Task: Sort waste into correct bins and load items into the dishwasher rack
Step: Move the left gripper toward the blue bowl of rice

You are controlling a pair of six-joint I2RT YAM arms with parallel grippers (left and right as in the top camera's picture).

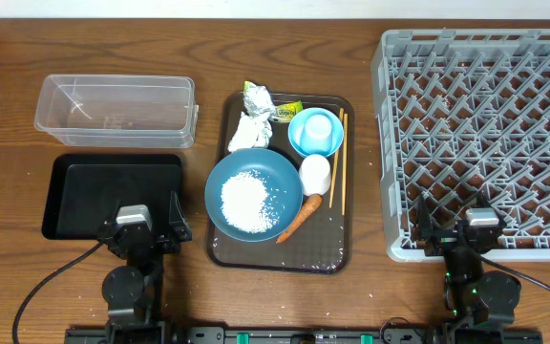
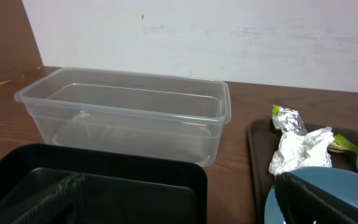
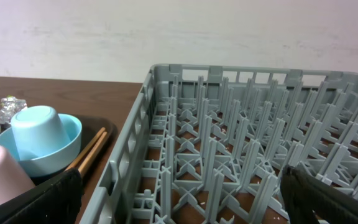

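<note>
On the brown tray, a large blue bowl [image 1: 277, 172] holds white rice [image 1: 245, 201]. An orange carrot [image 1: 299, 218] leans at its rim. Behind lie foil [image 1: 258, 98], tissue [image 1: 249, 132] and a yellow-green packet [image 1: 287, 111]. A small light-blue bowl [image 1: 299, 140] carries one cup [image 1: 319, 126]; another cup [image 1: 315, 175] sits below it, with chopsticks [image 1: 338, 162] to the right. The clear tub [image 1: 115, 110] and black bin [image 1: 94, 196] are left, the grey rack [image 1: 485, 134] right. My left gripper [image 1: 144, 222] [image 2: 179, 205] hangs open over the black bin's near edge. My right gripper [image 1: 466, 227] [image 3: 185, 199] is open over the rack's near left corner.
The brown tray [image 1: 337, 244] lies between the bins and the rack. Bare wooden table shows left of the tub and along the front edge. A white wall [image 2: 229, 37] stands behind the table.
</note>
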